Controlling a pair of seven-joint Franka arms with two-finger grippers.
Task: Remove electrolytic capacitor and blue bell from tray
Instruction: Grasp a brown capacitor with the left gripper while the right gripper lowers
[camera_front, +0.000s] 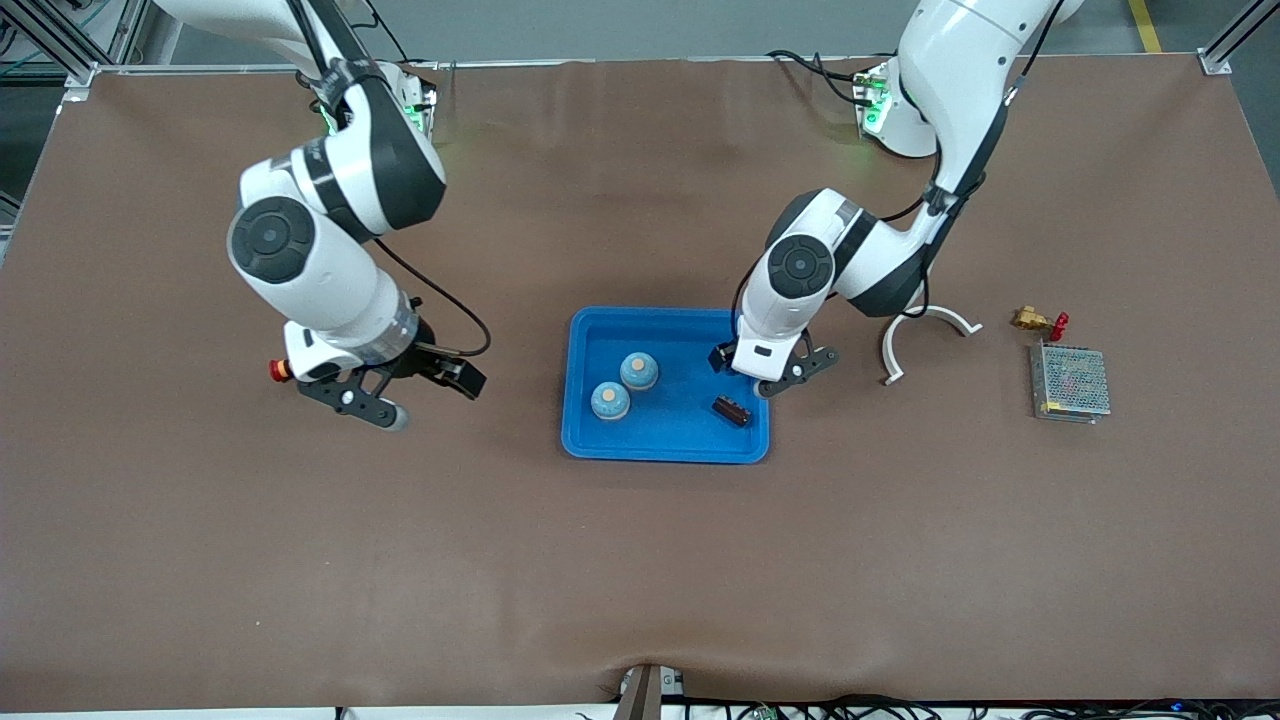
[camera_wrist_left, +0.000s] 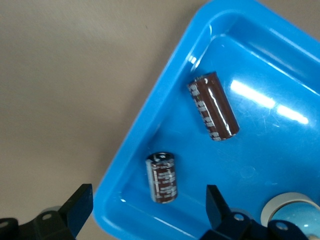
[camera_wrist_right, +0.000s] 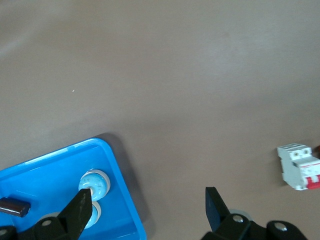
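On the front view's brown table, the blue tray sat at centre. Two blue bells stood toward its nine o'clock side, and one electrolytic capacitor lay near its five o'clock corner. The left gripper hung over the three o'clock rim with its fingers spread, probably lining up on a pick. The right gripper, fingers also apart, moved over bare table out at nine o'clock from the tray. A grey mesh box, a brass fitting and a white curved piece lay out at three o'clock.

From the left wrist, a second capacitor lay on its side just inside the rim, roughly between the open fingers, which suggests it was the chosen target. Pale print ran down both brown sleeves, too small to read.

From the right wrist, a white circuit breaker with a red switch lay on the table well apart from the tray. Its markings were illegible.
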